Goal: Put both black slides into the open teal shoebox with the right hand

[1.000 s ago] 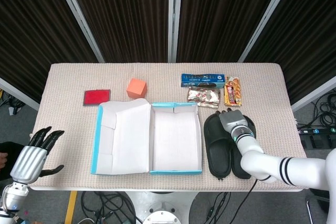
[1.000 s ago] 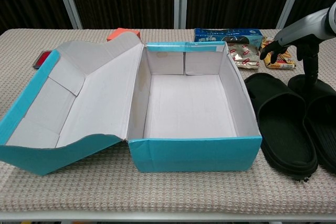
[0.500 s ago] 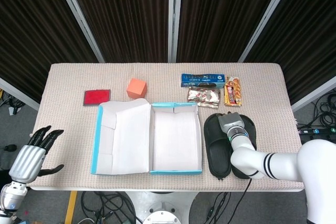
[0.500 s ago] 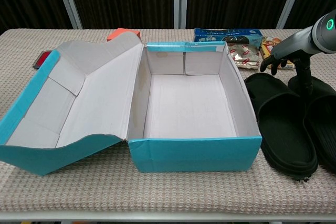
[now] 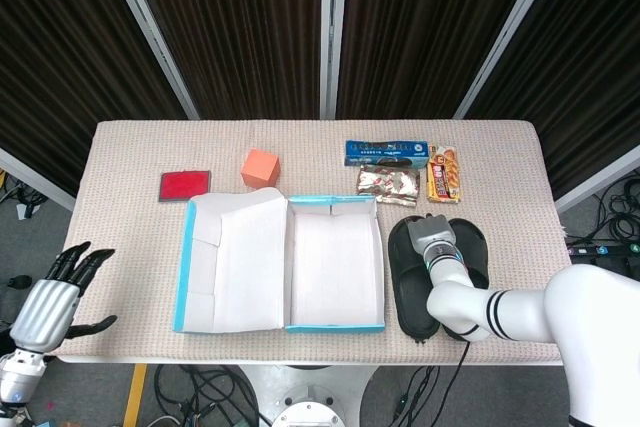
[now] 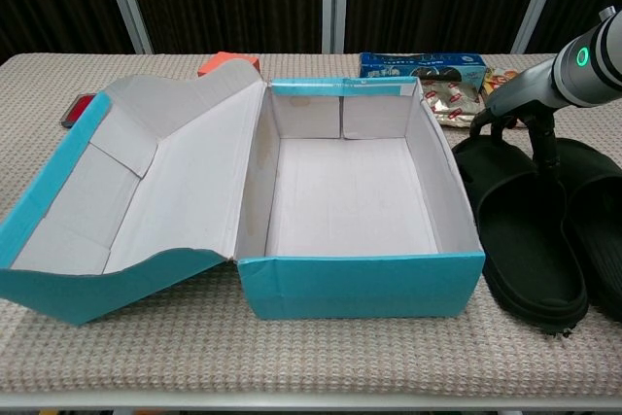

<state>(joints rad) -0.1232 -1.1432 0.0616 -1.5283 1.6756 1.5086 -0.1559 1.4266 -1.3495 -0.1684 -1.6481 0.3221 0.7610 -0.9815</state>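
Two black slides (image 5: 440, 277) lie side by side on the tabletop (image 5: 120, 162) just right of the open teal shoebox (image 5: 335, 265) in my head view, long axes running near-to-far, toes toward the far edge. My right robot hand (image 5: 436, 234) sits over their far ends; I cannot tell whether it has hold yet. My left robot hand (image 5: 55, 297) hangs off the near-left corner, fingers spread, holding nothing.

In the chest view, the slides (image 6: 530, 240) rest flat beside the box wall (image 6: 442, 201), and the right robot hand (image 6: 510, 109) dips toward the inner slide's strap. I judge this the first grasp; next I need a firm grip, then a lift over the wall.
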